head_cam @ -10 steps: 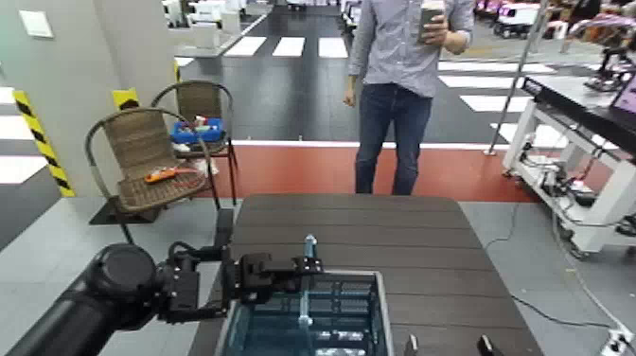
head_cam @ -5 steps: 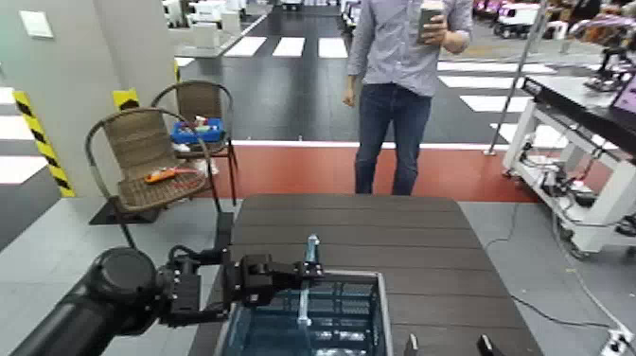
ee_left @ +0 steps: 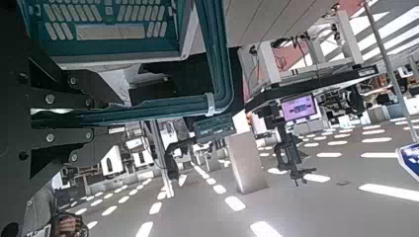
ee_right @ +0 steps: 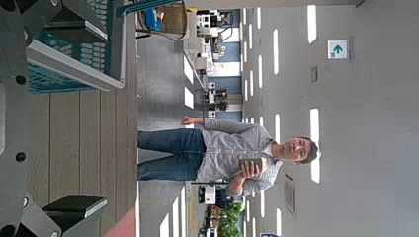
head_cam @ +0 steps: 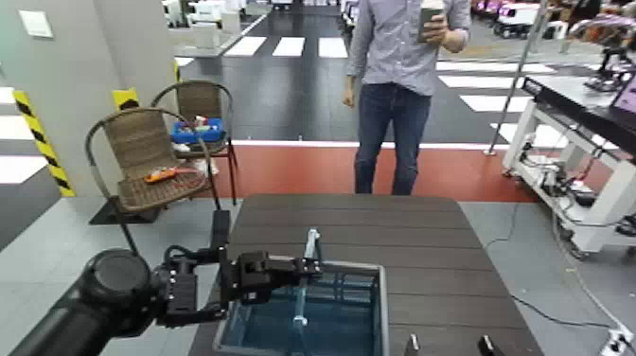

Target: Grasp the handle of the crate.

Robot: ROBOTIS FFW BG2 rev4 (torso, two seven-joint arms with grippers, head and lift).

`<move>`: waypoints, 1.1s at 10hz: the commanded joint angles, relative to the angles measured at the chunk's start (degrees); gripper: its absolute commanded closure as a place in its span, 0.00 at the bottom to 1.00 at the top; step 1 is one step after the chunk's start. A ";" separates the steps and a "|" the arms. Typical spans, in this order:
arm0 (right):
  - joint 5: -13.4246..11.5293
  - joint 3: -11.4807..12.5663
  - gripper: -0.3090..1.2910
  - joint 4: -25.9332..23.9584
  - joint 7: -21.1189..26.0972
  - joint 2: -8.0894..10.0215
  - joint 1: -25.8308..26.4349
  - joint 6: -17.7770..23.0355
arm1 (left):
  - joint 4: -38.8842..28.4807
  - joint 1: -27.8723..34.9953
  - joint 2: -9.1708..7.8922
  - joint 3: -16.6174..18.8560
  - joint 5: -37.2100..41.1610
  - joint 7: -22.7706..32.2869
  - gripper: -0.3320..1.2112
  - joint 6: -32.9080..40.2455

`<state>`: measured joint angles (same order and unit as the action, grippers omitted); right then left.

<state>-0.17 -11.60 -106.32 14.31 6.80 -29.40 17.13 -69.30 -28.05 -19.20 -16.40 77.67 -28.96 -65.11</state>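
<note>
the right gripper (head_cam: 450,347) waits spread beside the crate (head_cam: 383,308) on the table (head_cam: 445,279); the left gripper (head_cam: 309,269) pinches the upright handle (head_cam: 301,305) — thin, hinged, it might pivot or slip if pulled off-centre.

The blue lattice crate (head_cam: 356,322) sits on the dark slatted table (head_cam: 435,256).

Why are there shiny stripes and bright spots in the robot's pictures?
Left wrist view: rows of ceiling lamps glare as white strips, and the grey ceiling looks underneath because the view is turned over. Right wrist view: more white lamps, with the standing person in a checked shirt lying sideways. Head view: no lamps, just white floor stripes.
</note>
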 commanded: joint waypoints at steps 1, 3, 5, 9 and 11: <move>-0.01 0.17 0.28 -0.03 0.01 -0.12 -0.05 0.01 | -6.37 3.80 -0.23 3.48 4.15 4.96 0.98 -1.68; -0.01 0.35 0.28 0.15 0.01 -0.12 -0.13 0.19 | -12.09 7.49 -0.75 5.33 12.06 13.40 0.98 -1.95; 0.08 0.44 0.28 0.33 0.01 -0.12 -0.13 0.36 | -15.86 11.09 -0.84 6.12 18.66 19.11 0.98 -1.77; -0.01 0.44 0.28 0.59 0.01 -0.12 -0.05 0.63 | -19.82 17.51 -0.75 6.38 29.91 27.29 0.98 -0.19; 0.08 0.44 0.28 0.85 0.10 -0.21 0.04 0.89 | -22.54 21.02 -0.93 7.52 34.30 31.77 0.98 0.07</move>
<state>-0.12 -11.16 -105.56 14.34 6.66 -29.41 17.96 -91.21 -8.00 -20.13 -9.17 110.85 2.71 -65.06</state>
